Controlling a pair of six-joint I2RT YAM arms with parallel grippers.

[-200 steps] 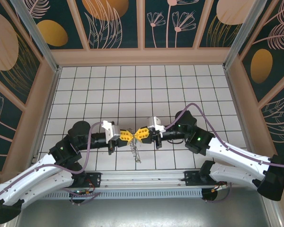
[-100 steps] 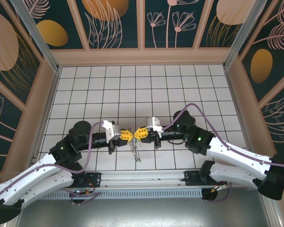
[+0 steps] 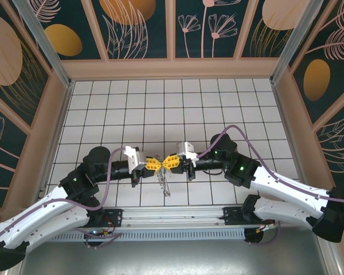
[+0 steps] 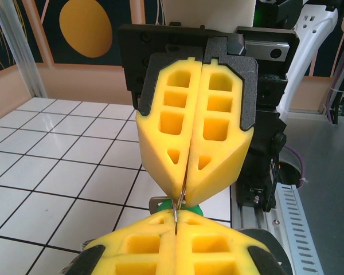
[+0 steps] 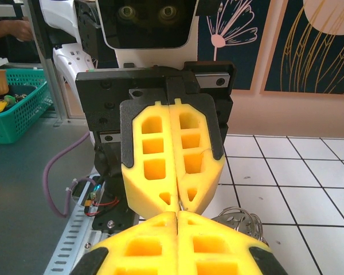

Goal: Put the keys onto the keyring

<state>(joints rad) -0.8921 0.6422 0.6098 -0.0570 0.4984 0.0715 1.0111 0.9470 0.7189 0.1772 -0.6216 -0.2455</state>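
Hardly anything has shifted over the last second: the two arms stay stretched inward over the white tiled table (image 3: pixel 103 103), their tips still pressed nose to nose. The left pincer (image 3: pixel 153 164) has its yellow fingers closed flat together, and the right pincer (image 3: pixel 172 162) facing it is closed the same way. In the left wrist view a thin silver wire of the keyring (image 4: pixel 180 197) runs out of the right pincer's seam and into the left pincer's seam, so both clamp on it. From above, the rest of the keyring dangles just below the meeting tips, toward the arm bases. The green key (image 4: pixel 188 206) sits just beneath the right pincer's tip, beside the wire.
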